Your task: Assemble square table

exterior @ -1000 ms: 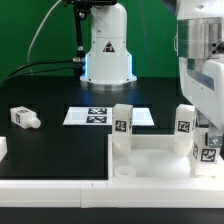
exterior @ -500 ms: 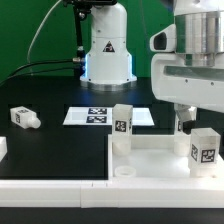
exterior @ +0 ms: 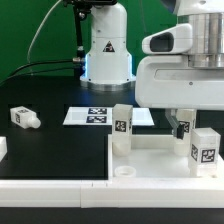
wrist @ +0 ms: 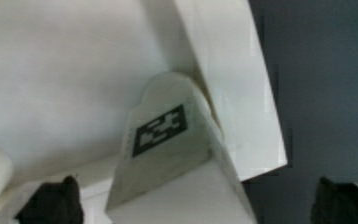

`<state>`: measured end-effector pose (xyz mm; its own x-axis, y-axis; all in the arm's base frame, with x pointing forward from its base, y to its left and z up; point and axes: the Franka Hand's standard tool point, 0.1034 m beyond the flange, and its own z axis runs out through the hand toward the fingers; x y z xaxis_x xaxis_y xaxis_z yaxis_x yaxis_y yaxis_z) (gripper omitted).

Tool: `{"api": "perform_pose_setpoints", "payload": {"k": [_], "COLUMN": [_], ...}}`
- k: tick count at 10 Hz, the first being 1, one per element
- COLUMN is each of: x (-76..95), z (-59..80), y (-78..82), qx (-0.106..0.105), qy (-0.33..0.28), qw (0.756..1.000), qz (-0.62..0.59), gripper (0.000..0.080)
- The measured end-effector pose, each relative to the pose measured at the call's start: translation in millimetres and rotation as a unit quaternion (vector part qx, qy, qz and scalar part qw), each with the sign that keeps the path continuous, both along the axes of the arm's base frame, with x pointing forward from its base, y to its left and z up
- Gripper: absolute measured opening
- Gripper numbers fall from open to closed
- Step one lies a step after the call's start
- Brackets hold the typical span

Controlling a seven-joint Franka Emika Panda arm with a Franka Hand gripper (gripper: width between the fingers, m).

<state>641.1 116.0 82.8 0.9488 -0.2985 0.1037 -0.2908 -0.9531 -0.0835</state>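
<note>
- Three legs stand upright in the square top (exterior: 150,158) at the front of the surface (exterior: 50,145): one at the corner on the exterior view's right (exterior: 203,146), one behind it, half hidden by the arm (exterior: 183,125), one at the back left corner (exterior: 121,126). Each has its long axis vertical, tag facing the camera.
- Since a second ago the tool (wrist: 194,205) has let go of the right front leg; its jaws stand wide apart and empty above that leg. That leg is still being screwed in, and one more remains.
- The fourth leg (exterior: 24,117) lies on its side, well apart to the exterior view's left, long axis along the surface.
- Farther back lies the marker board (exterior: 100,115).
</note>
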Motion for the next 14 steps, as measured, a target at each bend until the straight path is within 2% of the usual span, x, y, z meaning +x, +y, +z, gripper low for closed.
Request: {"api": "perform_pose_setpoints", "payload": {"k": [2, 3, 4, 5, 6, 8, 9, 11, 12, 13, 14], "x": [-2.1, -2.2, -2.3, -2.6, -2.7, -2.6, -3.1, -4.4, -4.3, -3.9, -3.9], "z": [-0.2, -1.0, -1.5, -2.0, -2.2, -2.4, -2.4, -1.8, -2.5, -2.7, -2.5], "y": [3.7, 3.0, 2.8, 1.4, 0.4, 0.1, 0.5, 2.0, 2.3, 1.5, 1.6], "qx": [-0.005, -0.004, -0.003, 0.000, 0.004, 0.015, 0.021, 0.037, 0.058, 0.088, 0.086], "qy": [-0.005, -0.004, -0.004, -0.002, 0.000, 0.004, 0.005, 0.013, 0.018, 0.022, 0.022], "qw": [1.000, 1.000, 1.000, 0.999, 0.998, 0.983, 0.969, 0.914, 0.875, 0.814, 0.814], "qz": [0.015, 0.000, -0.008, -0.035, -0.068, -0.182, -0.247, -0.405, -0.480, -0.574, -0.574], "gripper": [0.0649, 0.0520, 0.0520, 0.0383, 0.0288, 0.0288, 0.0288, 0.0288, 0.0288, 0.0288, 0.0288]}}
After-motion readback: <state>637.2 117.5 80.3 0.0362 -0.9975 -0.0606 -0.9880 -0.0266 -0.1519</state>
